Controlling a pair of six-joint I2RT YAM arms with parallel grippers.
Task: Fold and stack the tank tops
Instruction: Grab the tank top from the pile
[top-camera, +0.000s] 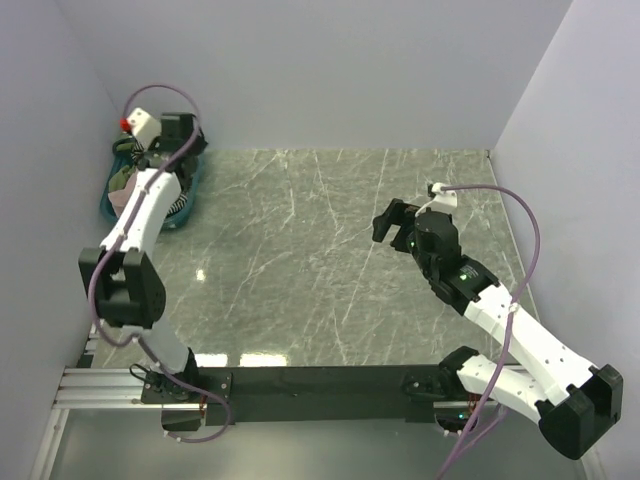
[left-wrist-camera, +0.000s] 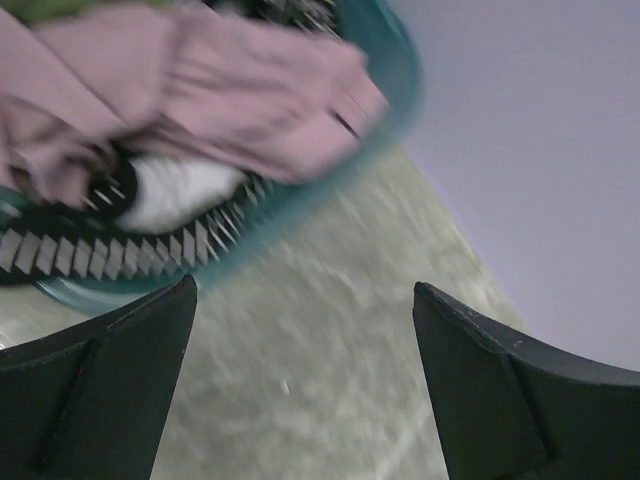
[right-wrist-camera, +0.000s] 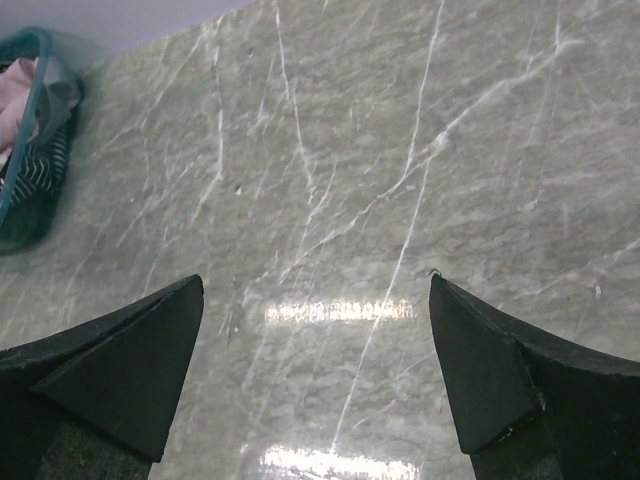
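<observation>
Top view: left arm (top-camera: 140, 212) extended to the teal basket (top-camera: 188, 203) at the table's (top-camera: 300, 270) far left corner; right gripper (top-camera: 393, 222) over mid-table, empty.
Left wrist (blurred): left gripper (left-wrist-camera: 303, 300) with fingers wide apart, nothing between; pink tank top (left-wrist-camera: 200, 90) heaped in the basket, lying on the striped tank top (left-wrist-camera: 100, 250); a scrap of olive at the top edge.
Right wrist: fingers wide apart over bare marble; basket at far left.

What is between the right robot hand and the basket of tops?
Only bare marble table lies between the right gripper and the teal basket holding the tank tops. The top view and the right wrist view both show it.
</observation>
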